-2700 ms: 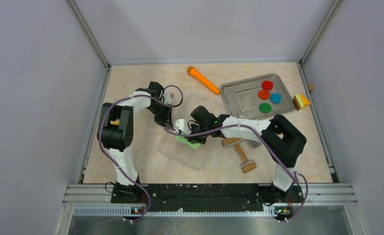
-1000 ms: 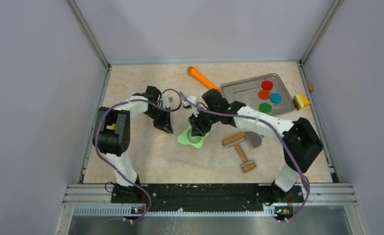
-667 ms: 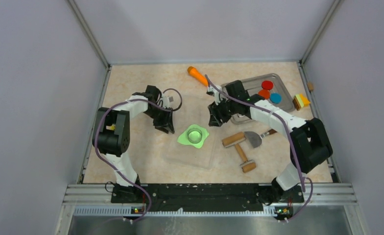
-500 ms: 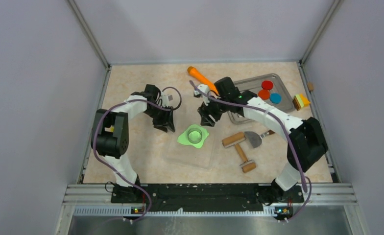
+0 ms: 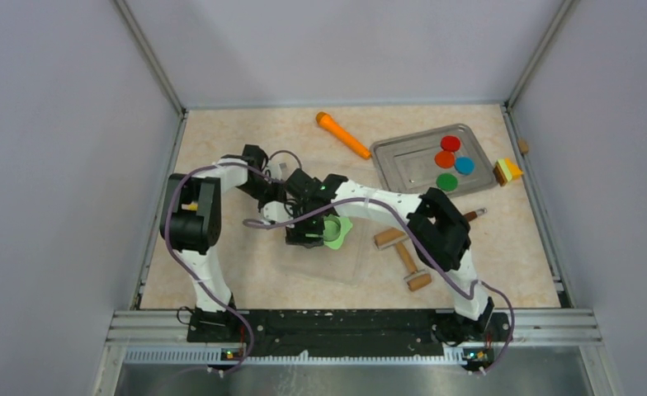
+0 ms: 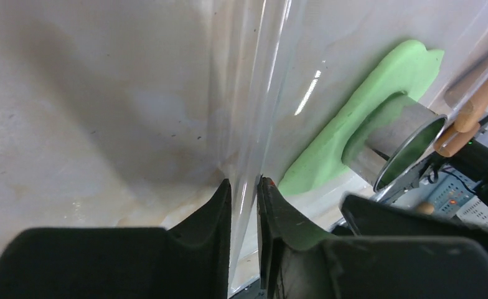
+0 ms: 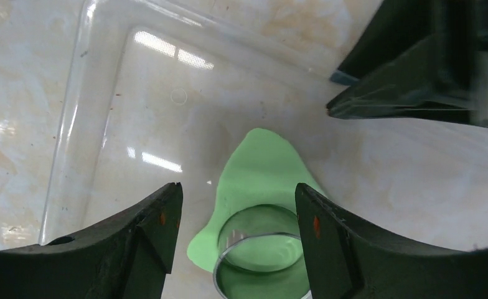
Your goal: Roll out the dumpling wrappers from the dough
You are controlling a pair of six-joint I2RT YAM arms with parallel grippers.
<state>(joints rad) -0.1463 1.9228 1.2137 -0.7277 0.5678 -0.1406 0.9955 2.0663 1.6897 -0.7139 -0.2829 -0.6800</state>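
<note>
The dough (image 7: 260,165) is a thin, irregular sheet of light lime-green clay. It lies flat on a transparent mat (image 7: 136,124) on the counter (image 5: 246,272). A round metal cutter (image 6: 391,128) stands upright on it.

Top view: high above near edge of beige marbled table (image 5: 246,136), looking down on all of it. Wrist views: close, low; both share flattened lime-green dough sheet (image 6: 378,81), round steel cutter (image 7: 260,243).
</note>
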